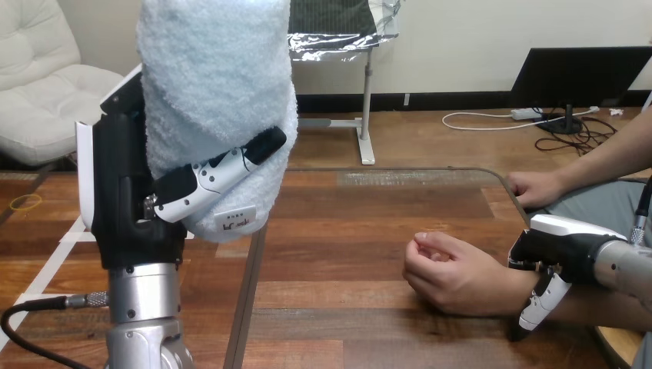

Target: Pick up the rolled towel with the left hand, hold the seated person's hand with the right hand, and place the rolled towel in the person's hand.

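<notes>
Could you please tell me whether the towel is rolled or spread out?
Rolled: the towel is one thick bundle held in the left hand, a finger curled across it.

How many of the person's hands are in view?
2. The nearer person's hand rests on the table right of centre, the right hand at its wrist; the farther person's hand at the table's right edge.

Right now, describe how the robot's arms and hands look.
Left hand: blocky black body, white shell along its edge, white-and-black jointed fingers with black tips. Its forearm is a silver cylinder with bolts; a black cable plugs in at the side. Right hand: black, white shell on top, silver forearm.
</notes>
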